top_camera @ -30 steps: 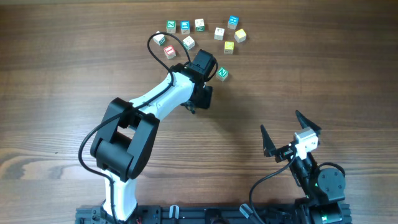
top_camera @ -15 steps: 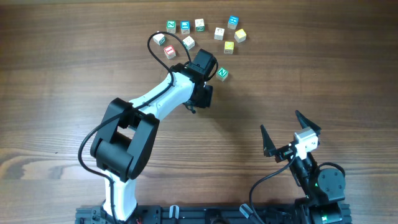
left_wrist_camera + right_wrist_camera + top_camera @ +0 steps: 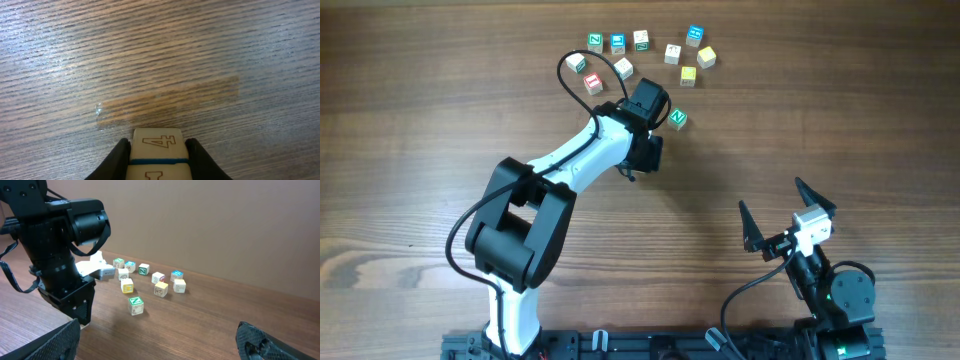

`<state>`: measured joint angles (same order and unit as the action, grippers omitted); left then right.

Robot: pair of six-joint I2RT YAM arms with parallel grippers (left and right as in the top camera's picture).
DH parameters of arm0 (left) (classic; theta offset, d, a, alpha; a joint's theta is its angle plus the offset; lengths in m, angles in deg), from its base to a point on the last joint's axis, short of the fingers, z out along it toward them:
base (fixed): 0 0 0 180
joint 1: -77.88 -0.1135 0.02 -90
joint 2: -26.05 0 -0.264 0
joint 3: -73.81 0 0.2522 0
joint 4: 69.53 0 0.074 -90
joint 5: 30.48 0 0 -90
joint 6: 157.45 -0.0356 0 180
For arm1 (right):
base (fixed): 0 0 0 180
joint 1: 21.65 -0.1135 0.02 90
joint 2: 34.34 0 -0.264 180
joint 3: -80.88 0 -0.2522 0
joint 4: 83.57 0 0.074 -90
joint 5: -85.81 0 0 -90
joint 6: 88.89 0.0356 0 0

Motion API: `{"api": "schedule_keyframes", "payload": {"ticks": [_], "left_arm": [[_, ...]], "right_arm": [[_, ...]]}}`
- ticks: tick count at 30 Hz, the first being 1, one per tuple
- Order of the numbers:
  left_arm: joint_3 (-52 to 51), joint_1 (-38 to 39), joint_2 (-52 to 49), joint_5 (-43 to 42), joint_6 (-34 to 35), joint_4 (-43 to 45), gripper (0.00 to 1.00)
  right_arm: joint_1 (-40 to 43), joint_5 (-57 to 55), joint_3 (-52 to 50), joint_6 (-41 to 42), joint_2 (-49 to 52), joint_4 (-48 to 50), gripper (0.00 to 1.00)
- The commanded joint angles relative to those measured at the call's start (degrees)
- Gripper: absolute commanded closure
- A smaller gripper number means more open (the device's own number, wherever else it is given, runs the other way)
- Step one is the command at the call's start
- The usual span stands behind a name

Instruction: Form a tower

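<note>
My left gripper point(image 3: 157, 150) is shut on a pale wooden cube point(image 3: 157, 141) with an outlined "4" on its face. Below that face runs a blue line, then another pale lettered face; I cannot tell whether this is one cube or two stacked. From overhead the left gripper point(image 3: 645, 150) points down at the table and hides the cube, so no tower shows there. My right gripper point(image 3: 769, 192) hangs open and empty near the front right, and the right wrist view shows its fingers point(image 3: 55, 340) spread wide.
Several loose letter cubes lie at the back of the table: a green N cube point(image 3: 678, 118) closest to the left gripper, a yellow cube point(image 3: 706, 57), a blue-topped cube point(image 3: 694, 36) and a red-topped cube point(image 3: 593, 84). A black cable point(image 3: 570, 62) loops over them.
</note>
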<state>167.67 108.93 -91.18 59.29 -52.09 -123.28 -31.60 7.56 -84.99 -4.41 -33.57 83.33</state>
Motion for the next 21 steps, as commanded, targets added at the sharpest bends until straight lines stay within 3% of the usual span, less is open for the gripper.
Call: {"api": "schedule_keyframes", "payload": {"ticks": [1,3,5,7,13,16,19,21], "left_arm": [[-0.61,0.24,-1.09,0.74,-0.17,0.0,0.61],[-0.61,0.24,-1.09,0.74,-0.17,0.07,0.42],[-0.61,0.24,-1.09,0.74,-0.17,0.39,0.45],[-0.61,0.24,-1.09,0.72,-0.17,0.31,0.61],[-0.61,0.24,-1.09,0.07,3.45,-3.87,0.62],[-0.61,0.24,-1.09,0.09,7.93,-4.15,0.57],[-0.61,0.24,-1.09,0.5,8.0,-2.73,0.36],[-0.61,0.24,-1.09,2.93,7.98,-1.25,0.39]], "right_arm": [[-0.13,-0.31,-0.07,-0.46,-0.35,0.17,0.01],[-0.13,-0.31,-0.07,-0.48,-0.35,0.17,0.0],[-0.13,-0.31,-0.07,-0.48,-0.35,0.17,0.0],[-0.13,-0.31,-0.07,-0.46,-0.35,0.17,0.0],[-0.13,-0.31,-0.07,-0.48,-0.35,0.17,0.0],[-0.13,-0.31,-0.07,-0.46,-0.35,0.17,0.0],[-0.13,-0.31,-0.07,-0.46,-0.35,0.2,0.0],[-0.13,-0.31,-0.07,-0.48,-0.35,0.17,0.0]]}}
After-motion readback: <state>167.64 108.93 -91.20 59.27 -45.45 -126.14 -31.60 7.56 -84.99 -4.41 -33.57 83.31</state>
